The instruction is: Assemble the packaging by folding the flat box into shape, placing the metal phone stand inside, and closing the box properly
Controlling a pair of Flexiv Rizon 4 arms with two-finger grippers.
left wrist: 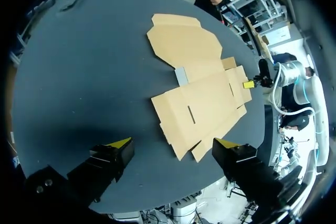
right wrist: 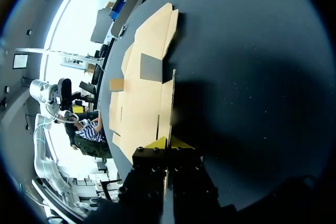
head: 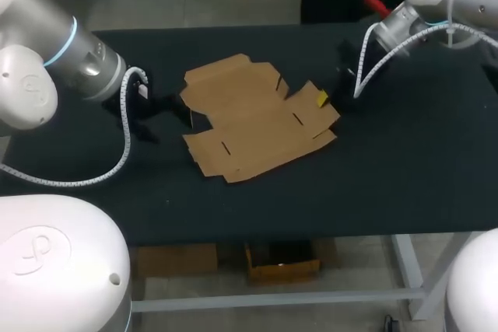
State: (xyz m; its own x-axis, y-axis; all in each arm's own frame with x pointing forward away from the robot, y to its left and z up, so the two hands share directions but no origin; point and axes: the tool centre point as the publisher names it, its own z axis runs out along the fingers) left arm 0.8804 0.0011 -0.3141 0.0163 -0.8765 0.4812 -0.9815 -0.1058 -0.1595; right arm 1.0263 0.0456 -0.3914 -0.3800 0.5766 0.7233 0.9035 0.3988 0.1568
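Flat box (head: 249, 118) — its edge pinched in right gripper (right wrist: 168, 142), lying ahead of wide-open, empty left gripper (left wrist: 173, 144).

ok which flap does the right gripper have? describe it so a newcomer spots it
On the black table the flat box lies mid-table. Go to its end nearest my right arm: the flap there sits pinched between the right gripper's yellow tips. It is the only flap gripped; the left gripper hangs open, short of the box's other end.

Matt brown cardboard flat box (head: 257, 118), matt dark table (head: 405, 176), glossy smooth white left arm shell (head: 27, 87)
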